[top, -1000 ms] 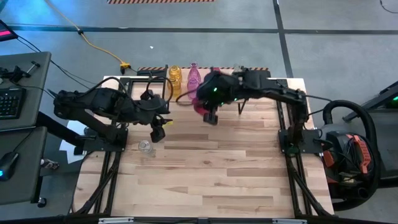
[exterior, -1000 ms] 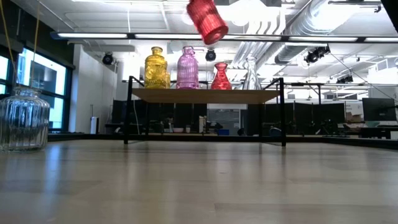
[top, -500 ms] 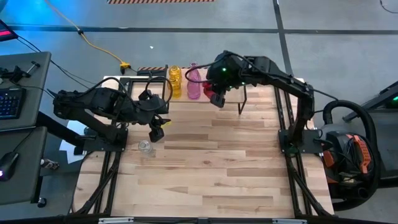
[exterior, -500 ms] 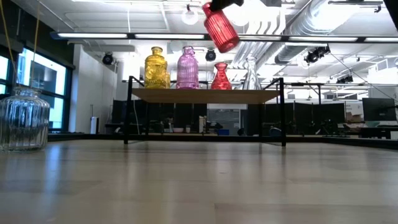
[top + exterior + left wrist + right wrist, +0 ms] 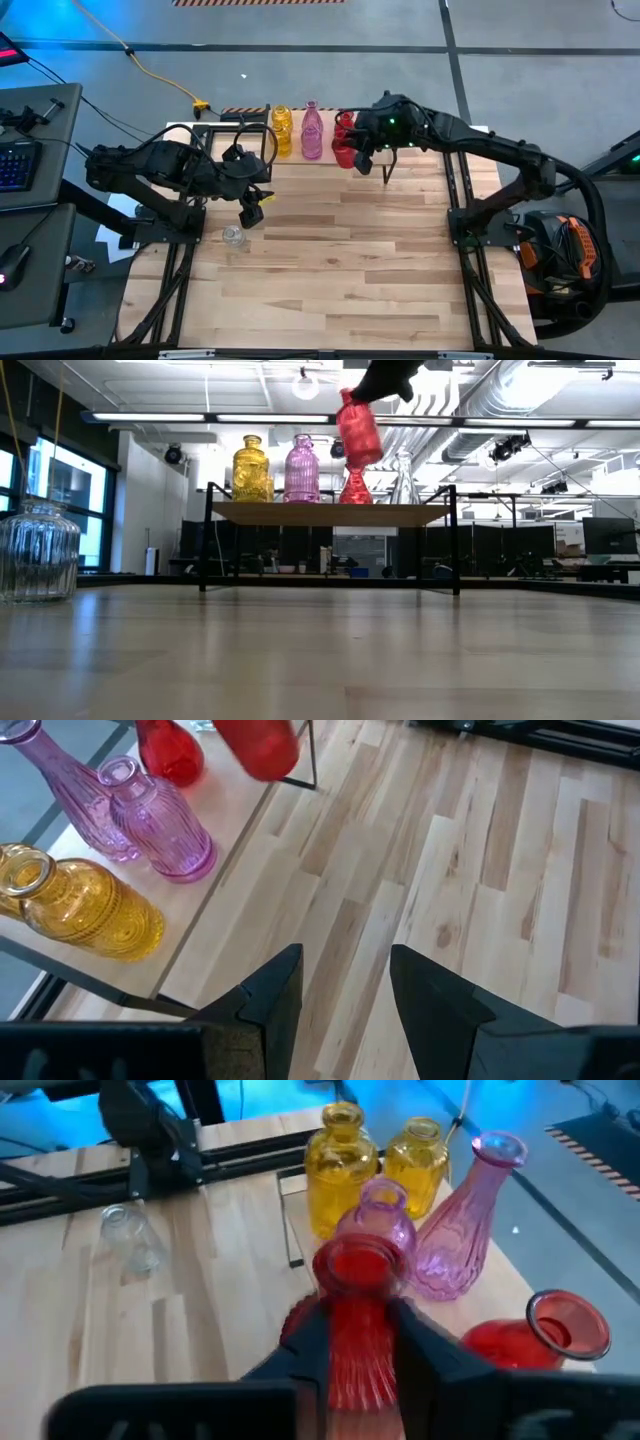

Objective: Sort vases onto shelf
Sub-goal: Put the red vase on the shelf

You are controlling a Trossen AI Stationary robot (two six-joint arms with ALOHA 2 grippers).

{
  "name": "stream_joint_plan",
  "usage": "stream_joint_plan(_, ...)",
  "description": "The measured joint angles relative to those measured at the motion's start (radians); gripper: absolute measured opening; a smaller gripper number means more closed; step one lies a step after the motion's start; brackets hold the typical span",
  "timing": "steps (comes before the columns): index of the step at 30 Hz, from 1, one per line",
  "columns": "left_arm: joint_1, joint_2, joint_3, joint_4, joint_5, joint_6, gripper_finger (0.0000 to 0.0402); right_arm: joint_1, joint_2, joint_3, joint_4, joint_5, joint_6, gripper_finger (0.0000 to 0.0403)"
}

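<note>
Ribbed red glass vase [image 5: 352, 1320] between right gripper [image 5: 355, 1342] fingers [image 5: 310, 1342].

You've got a big light butcher-block wooden table [image 5: 340, 270] sitting on a grey concrete floor [image 5: 330, 70] with dark seam lines. A yellow cable [image 5: 165, 82] snakes across that floor behind the table. Off to one side there's a grey desk [image 5: 30, 150] with a black keyboard [image 5: 15, 165]. Look level across and you see an open white ceiling with long fluorescent light strips [image 5: 200, 418], silver ducting [image 5: 520, 390] and a tall window [image 5: 70, 500] letting in daylight.
</note>
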Motion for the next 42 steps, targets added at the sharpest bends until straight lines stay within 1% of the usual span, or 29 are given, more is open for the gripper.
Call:
stream_joint_plan(2,0.000,0.000,0.000,0.002,0.000,0.000,0.0145,0.000,-0.015,-0.055,0.062,0.000,0.001,0.0024)
stream_joint_plan(6,0.000,0.000,0.000,0.003,-0.014,0.000,0.0145,0.000,-0.021,-0.111,0.102,0.000,0.000,0.0002)
stream_joint_plan(10,0.000,0.000,0.000,0.003,-0.017,-0.010,0.0145,0.000,-0.021,-0.151,0.172,0.005,0.013,0.0001)
stream_joint_plan(12,0.000,0.000,0.000,0.003,-0.017,-0.017,0.0145,-0.002,-0.020,-0.151,0.172,0.028,0.025,0.0003)
stream_joint_plan(14,0.000,0.000,-0.001,0.004,-0.017,-0.020,0.0145,-0.002,-0.020,-0.151,0.171,0.028,0.031,0.0002)
stream_joint_plan(23,0.000,0.000,-0.011,-0.005,-0.010,-0.018,0.0145,0.056,-0.020,-0.149,0.146,-0.124,0.061,0.0001)
stream_joint_plan(26,0.000,0.000,-0.011,-0.004,-0.015,-0.018,0.0145,0.084,-0.020,-0.149,0.159,-0.128,0.054,0.0001)
stream_joint_plan(30,0.000,0.000,-0.011,-0.004,-0.016,-0.017,0.0145,0.118,-0.011,-0.149,0.187,-0.127,-0.021,0.0003)
stream_joint_plan(32,0.000,0.000,-0.011,-0.005,-0.016,-0.017,0.0145,0.134,-0.005,-0.150,0.189,-0.127,-0.058,0.0010)
stream_joint_plan(35,0.000,0.000,-0.011,-0.005,-0.016,-0.017,0.0145,0.151,0.013,-0.150,0.203,-0.111,-0.085,0.0031)
stream_joint_plan(39,0.000,0.000,-0.011,-0.006,-0.015,-0.023,0.0145,0.166,0.054,-0.150,0.243,-0.103,-0.081,0.0074)
stream_joint_plan(42,0.000,0.000,-0.011,-0.006,-0.015,-0.023,0.0145,0.176,0.105,-0.150,0.304,-0.103,-0.080,0.0105)
